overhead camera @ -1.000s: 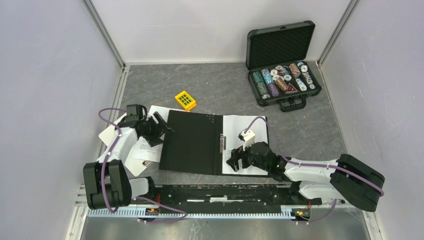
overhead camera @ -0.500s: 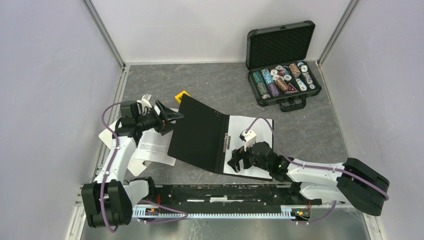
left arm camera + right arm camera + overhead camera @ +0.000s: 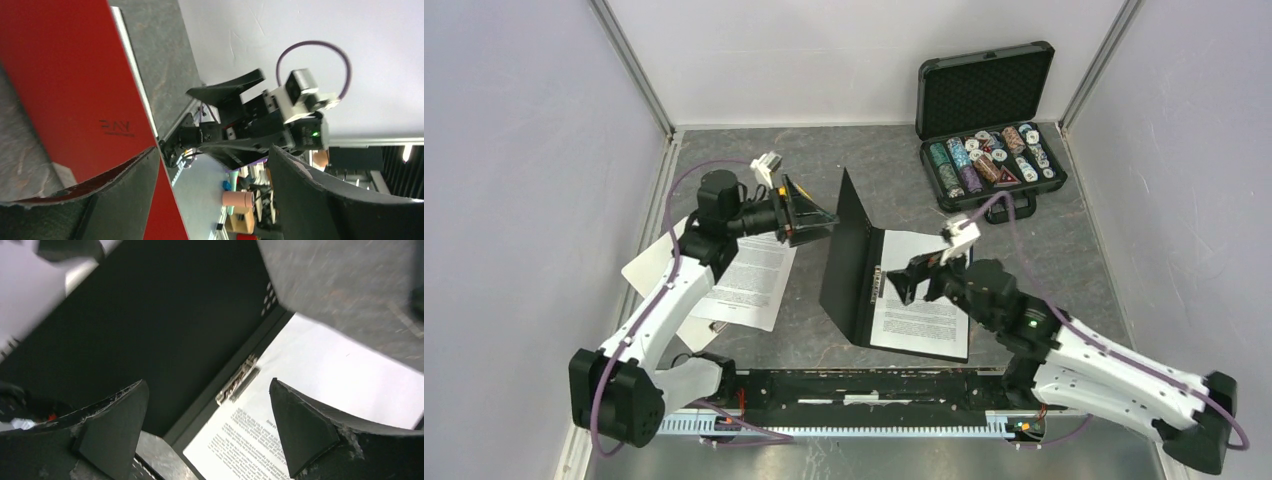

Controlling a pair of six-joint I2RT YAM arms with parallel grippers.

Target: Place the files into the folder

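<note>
The left gripper (image 3: pixel 814 213), spread, was positioned just left of the upright cover of the folder (image 3: pixel 849 255); the right gripper (image 3: pixel 907 282), likewise spread, was positioned right of it.

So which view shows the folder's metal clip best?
The right wrist view: the metal clip sits close, mid-frame, at the edge of the printed sheet. The top view shows it only as a small strip. The left wrist view shows only the red outside of the folder.
</note>
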